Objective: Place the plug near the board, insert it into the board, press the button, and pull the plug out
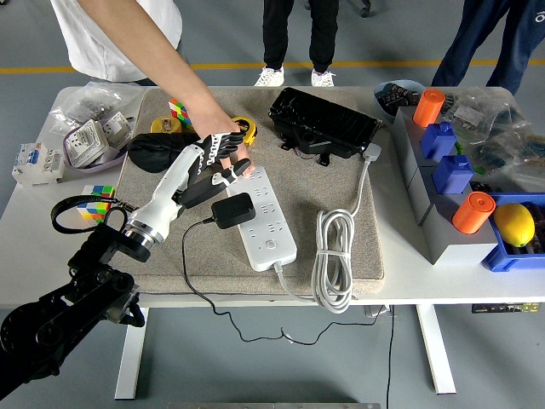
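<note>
left hand (220,158), fingers spread and empty, above the board's (266,217) far end; plug (232,210) lies on the board, unheld; next: regrasp it

Items on the white surface (34,213). A beige mat (341,217) covers its middle. On the mat: a black case (324,123) at the far edge and a coiled white cable (335,256) near the front. Left of the mat: a Rubik's cube (95,197), a white breaker (36,162) and bagged parts (94,106). At right: grey bins (443,226) carrying orange cylinders (473,211) and blue blocks (451,170); a yellow lemon (514,225) in a blue bin.
</note>
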You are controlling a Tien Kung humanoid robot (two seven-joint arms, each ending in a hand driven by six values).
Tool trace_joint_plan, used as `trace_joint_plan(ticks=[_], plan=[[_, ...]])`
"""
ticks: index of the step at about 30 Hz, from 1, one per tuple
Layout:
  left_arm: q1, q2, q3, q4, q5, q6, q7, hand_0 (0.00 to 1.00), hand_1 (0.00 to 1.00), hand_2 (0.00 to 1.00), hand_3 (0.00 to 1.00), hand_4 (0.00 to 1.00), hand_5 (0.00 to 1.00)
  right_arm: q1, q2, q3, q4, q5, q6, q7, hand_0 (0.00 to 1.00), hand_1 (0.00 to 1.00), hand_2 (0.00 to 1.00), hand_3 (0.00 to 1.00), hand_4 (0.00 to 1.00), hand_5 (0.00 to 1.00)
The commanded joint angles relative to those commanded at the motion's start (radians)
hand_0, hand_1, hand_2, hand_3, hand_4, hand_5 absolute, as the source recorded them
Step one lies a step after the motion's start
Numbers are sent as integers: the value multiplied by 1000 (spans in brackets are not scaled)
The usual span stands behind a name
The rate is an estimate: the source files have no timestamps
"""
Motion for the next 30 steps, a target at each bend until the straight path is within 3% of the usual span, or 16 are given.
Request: trace_joint_plan(ticks=[23, 24, 29, 30], plan=[[2, 10, -23, -27, 25, -16, 30, 828, 808, 841, 827, 974, 729, 0, -7, -11, 5, -1, -1, -1, 622, 617, 576, 540, 625, 124], [1, 13, -25, -35, 32, -22, 42, 633, 678, 718, 830, 970, 720, 0, -9, -11, 6, -2, -1, -1, 622, 617, 576, 540, 626, 125], [-6, 33, -29, -74, 87, -61, 106, 633, 678, 718, 830, 970, 720, -1, -13, -15, 6, -3, -1, -1, 622, 617, 576, 540, 626, 125], [-7, 39, -30, -86, 109, -74, 126, 261, 391, 457, 883, 908, 432, 0, -14, -15, 6, -3, -1, -2, 622, 618, 576, 540, 625, 125]])
